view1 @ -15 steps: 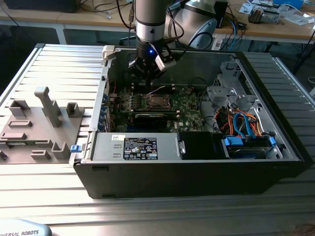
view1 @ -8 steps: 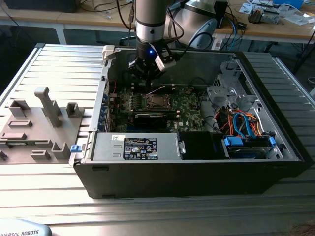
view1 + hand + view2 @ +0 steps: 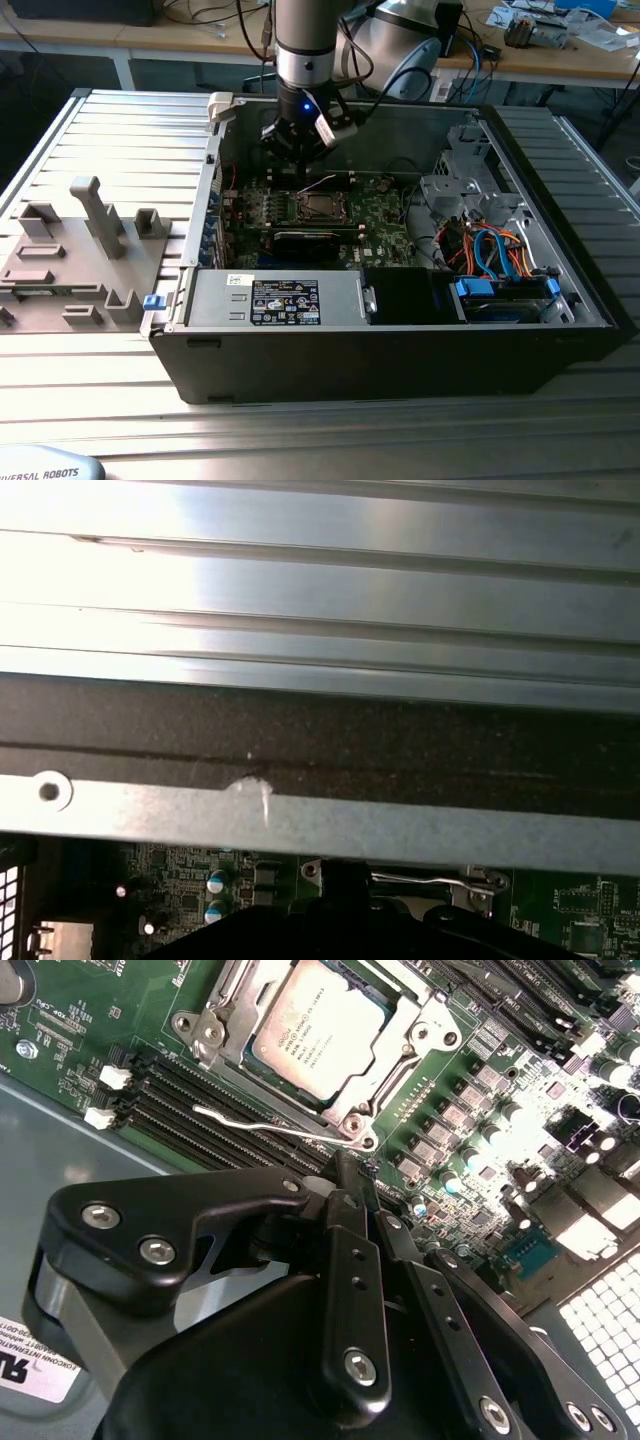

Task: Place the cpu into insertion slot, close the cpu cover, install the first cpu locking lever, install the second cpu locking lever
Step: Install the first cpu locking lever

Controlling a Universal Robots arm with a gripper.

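From my remote station I see the end effector (image 3: 300, 150) poised inside the open computer case (image 3: 400, 330), just above the far edge of the green motherboard (image 3: 380, 225) and near the socket. In the second wrist view the cpu (image 3: 318, 1028) sits flat in the slot (image 3: 222, 1000), and the cover (image 3: 400, 1040) lies folded down over it, its silver frame bordering the chip's metal top. So I judge the first two steps done. A thin wire lever (image 3: 270, 1125) runs along the socket's side nearest the end effector, angled slightly off the board beside the black memory slots (image 3: 190, 1095), and appears to me unlatched; whether the other lever is hooked I cannot tell. The end effector (image 3: 345, 1175) has its dark fingers (image 3: 350, 1220) drawn tight together, pointing at the lever's pivot corner and just short of it, gripping nothing that I can see. The same lever (image 3: 430, 880) glints under the case's metal rim in the first wrist view. A grey fixture tray (image 3: 70, 255) sits on the worktop (image 3: 320, 430) towards the exterior view's left.
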